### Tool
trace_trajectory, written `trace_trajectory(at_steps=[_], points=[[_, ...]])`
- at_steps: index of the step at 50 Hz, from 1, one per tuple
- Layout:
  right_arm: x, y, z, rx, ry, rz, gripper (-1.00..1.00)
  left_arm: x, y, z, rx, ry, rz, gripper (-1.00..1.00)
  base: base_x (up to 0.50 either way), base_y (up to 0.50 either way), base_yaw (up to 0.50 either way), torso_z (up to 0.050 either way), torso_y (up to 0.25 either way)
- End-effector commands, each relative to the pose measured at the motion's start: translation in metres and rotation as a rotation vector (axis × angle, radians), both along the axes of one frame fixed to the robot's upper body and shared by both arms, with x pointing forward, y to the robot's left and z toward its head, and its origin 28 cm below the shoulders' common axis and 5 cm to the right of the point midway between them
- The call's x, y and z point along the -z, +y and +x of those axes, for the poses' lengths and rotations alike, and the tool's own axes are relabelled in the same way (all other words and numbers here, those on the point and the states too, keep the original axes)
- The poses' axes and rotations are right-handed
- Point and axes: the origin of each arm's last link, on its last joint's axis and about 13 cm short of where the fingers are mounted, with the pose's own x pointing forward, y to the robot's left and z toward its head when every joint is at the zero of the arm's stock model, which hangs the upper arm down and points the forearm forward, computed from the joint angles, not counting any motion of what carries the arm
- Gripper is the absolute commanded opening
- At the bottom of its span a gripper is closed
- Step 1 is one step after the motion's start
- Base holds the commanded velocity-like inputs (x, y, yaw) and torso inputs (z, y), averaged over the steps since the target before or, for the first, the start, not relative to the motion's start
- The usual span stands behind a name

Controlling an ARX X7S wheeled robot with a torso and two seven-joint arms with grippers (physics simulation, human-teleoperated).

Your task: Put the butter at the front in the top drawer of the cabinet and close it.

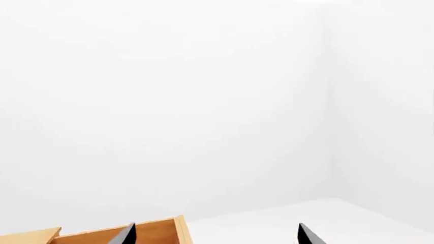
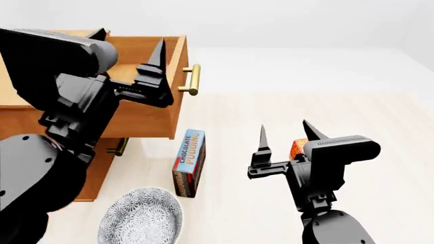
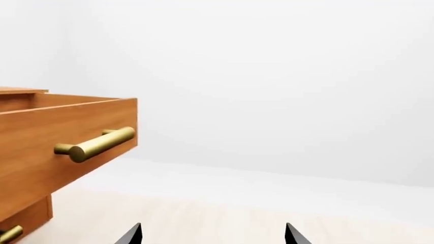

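Observation:
The cabinet (image 2: pixel 20 114) stands at the left, with its top drawer (image 2: pixel 146 119) pulled out and the brass bar handle (image 2: pixel 192 80) facing right. My left gripper (image 2: pixel 129 40) hangs open over the drawer's inside, holding nothing. In the left wrist view the left gripper (image 1: pixel 215 230) shows only its tips, beside the drawer's wooden wall (image 1: pixel 152 234). My right gripper (image 2: pixel 283 125) is open and empty above the floor. A small part of a red butter (image 2: pixel 297 148) carton shows just behind it; the rest is hidden. The right wrist view shows the right gripper (image 3: pixel 213 230) open, with the drawer front (image 3: pixel 40 152) off to the left.
A dark "CHOCOLATE PUDDING" box (image 2: pixel 188 161) lies on the floor below the open drawer. A patterned grey bowl (image 2: pixel 141 219) sits near the bottom left. The lower drawer's small brass handle (image 2: pixel 121 147) is under the open drawer. Pale floor stretches to the right.

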Motion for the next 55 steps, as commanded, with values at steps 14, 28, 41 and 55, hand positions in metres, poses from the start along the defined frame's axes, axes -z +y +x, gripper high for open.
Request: trace_trajectory(at_steps=[14, 28, 41, 55], points=[[0.011, -0.03, -0.001, 0.075, 0.154, 0.001, 1.0, 0.039, 0.013, -0.054, -0.054, -0.091, -0.12, 1.0, 0.0, 0.0, 0.0, 0.0, 0.0], [0.005, -0.069, 0.012, 0.104, 0.225, -0.052, 1.0, 0.049, 0.011, -0.061, -0.031, -0.071, -0.145, 1.0, 0.0, 0.0, 0.0, 0.0, 0.0], [0.014, -0.088, 0.033, 0.078, 0.324, -0.068, 1.0, 0.052, 0.011, -0.061, -0.021, -0.058, -0.159, 1.0, 0.0, 0.0, 0.0, 0.0, 0.0], [0.031, -0.101, 0.045, 0.085, 0.441, -0.072, 1.0, 0.054, 0.011, -0.061, -0.025, -0.049, -0.164, 1.0, 0.0, 0.0, 0.0, 0.0, 0.0]])
